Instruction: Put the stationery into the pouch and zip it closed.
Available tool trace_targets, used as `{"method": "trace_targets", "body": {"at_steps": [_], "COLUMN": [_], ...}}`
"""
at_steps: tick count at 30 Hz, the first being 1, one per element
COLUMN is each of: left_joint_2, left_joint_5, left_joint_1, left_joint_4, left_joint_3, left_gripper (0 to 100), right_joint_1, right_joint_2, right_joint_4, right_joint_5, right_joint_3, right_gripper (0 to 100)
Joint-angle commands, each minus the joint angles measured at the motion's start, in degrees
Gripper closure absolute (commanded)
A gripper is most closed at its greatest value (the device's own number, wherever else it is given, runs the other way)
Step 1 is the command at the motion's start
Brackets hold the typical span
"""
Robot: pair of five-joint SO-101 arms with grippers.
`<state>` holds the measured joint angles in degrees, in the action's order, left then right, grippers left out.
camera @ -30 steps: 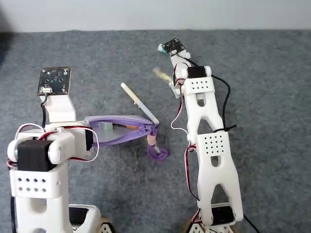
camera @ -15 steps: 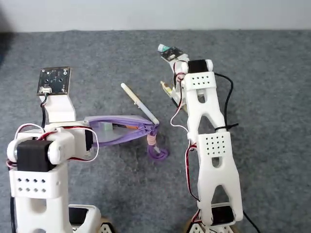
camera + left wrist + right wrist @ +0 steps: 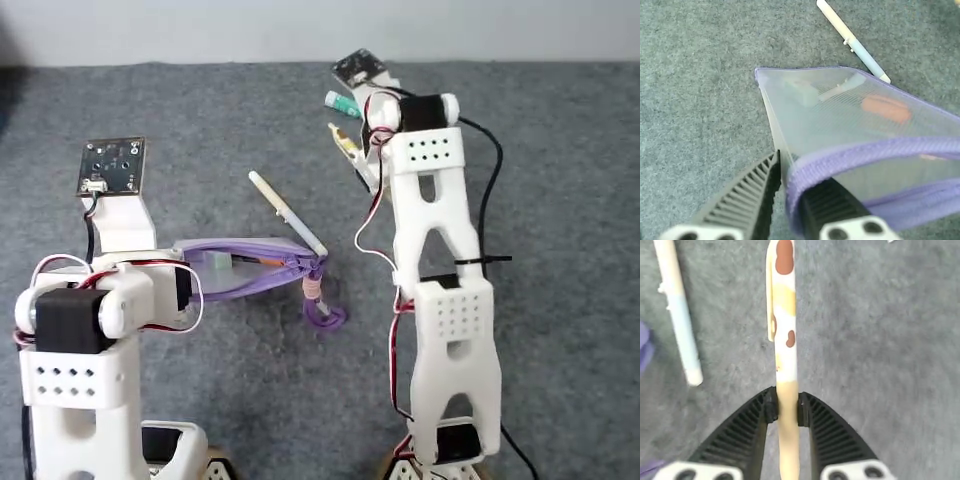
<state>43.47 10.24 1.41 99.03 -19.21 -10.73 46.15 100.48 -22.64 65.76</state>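
Pouch: the purple mesh pouch (image 3: 250, 268) is held up over the grey mat (image 3: 550, 150) between the arms.
Inside: the left wrist view shows an orange item (image 3: 886, 108) through the mesh.
Left claw: the left gripper (image 3: 781, 167) is clamped on the pouch's end edge.
Right claw: the right gripper (image 3: 786, 407) pinches a spotted pen (image 3: 782, 330).
Loose: a white-blue pen (image 3: 288, 213) lies just beside the pouch's far end.

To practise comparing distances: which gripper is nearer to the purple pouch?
Left. The left gripper is clamped on an edge of the pouch; the right gripper holds a spotted pen apart from it.
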Motion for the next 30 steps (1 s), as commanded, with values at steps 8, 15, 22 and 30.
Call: {"method": "trace_targets", "body": {"at_steps": [8, 15, 22, 30], "left_joint_2": [0.09, 0.0, 0.09, 0.09], "left_joint_5": [0.53, 0.53, 0.53, 0.53], "left_joint_1": [-0.18, -0.18, -0.18, -0.18], "left_joint_4": [-1.14, -2.02, -2.37, -2.37], "left_joint_3": [0.22, -1.36, -2.24, -2.15], "left_gripper": [99, 99, 99, 99], "right_joint_1": [-5.32, -12.0, -20.62, -30.55], "right_joint_2": [-39.43, -54.46, -64.66, -79.43], "right_joint_4": [2.33, 2.24, 2.42, -3.82], "right_joint_5": [7.82, 17.67, 27.69, 37.63], "right_joint_3": [-30.95, -35.69, -36.92, -49.93], "right_gripper": [99.1, 99.1, 99.1, 99.1]}}
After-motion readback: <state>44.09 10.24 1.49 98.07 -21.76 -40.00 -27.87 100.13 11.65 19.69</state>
